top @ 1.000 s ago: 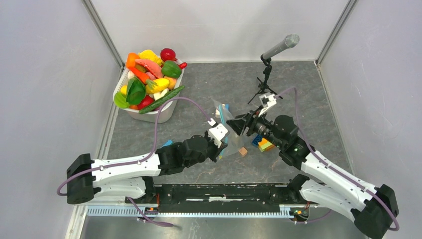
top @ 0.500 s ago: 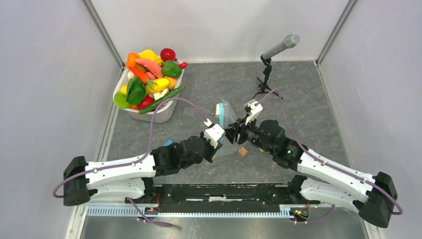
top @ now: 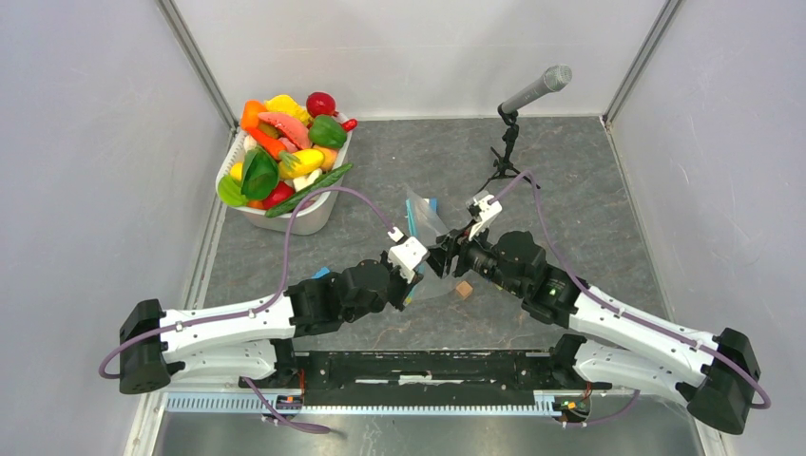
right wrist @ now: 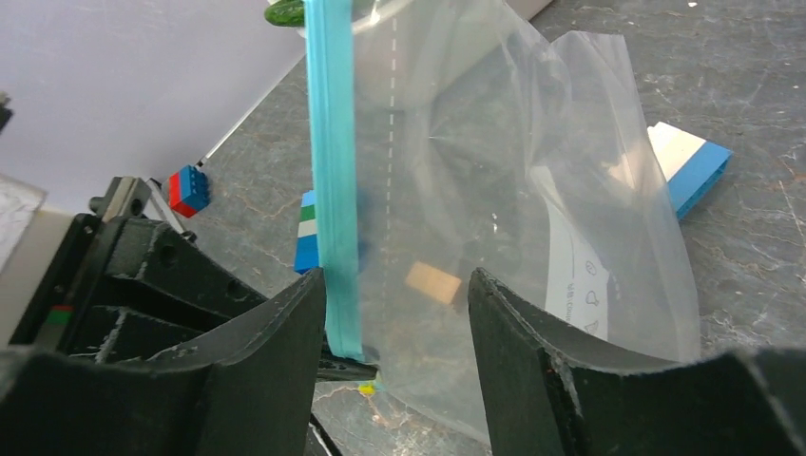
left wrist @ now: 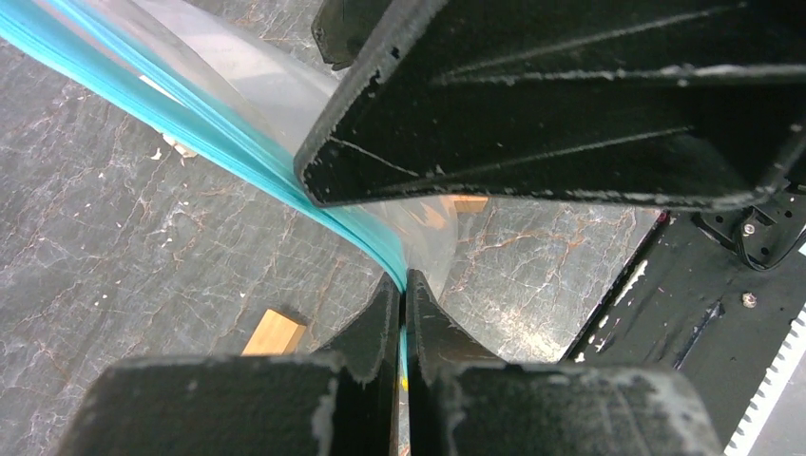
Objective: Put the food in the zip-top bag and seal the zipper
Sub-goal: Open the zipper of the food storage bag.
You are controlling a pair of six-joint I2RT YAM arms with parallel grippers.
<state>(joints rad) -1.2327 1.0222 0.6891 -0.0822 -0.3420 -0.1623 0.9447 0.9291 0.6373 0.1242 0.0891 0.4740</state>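
White tub (top: 318,217), well left of the zip-top bag (top: 425,223) and farther back. All the food (top: 285,152) is heaped in it, none in the bag.

Bag held upright mid-table, looks empty.

Zipper (right wrist: 333,190) runs up one edge of the bag.

Left gripper (left wrist: 405,283) clenched on the zipper's lower end.

Right gripper (right wrist: 397,277) released, jaws straddling the bag, strip just beside one finger.

My read: the mouth must be spread first. I'd close the right on one lip only, then part gently.

Tan cube (top: 463,290) just beside the bag.
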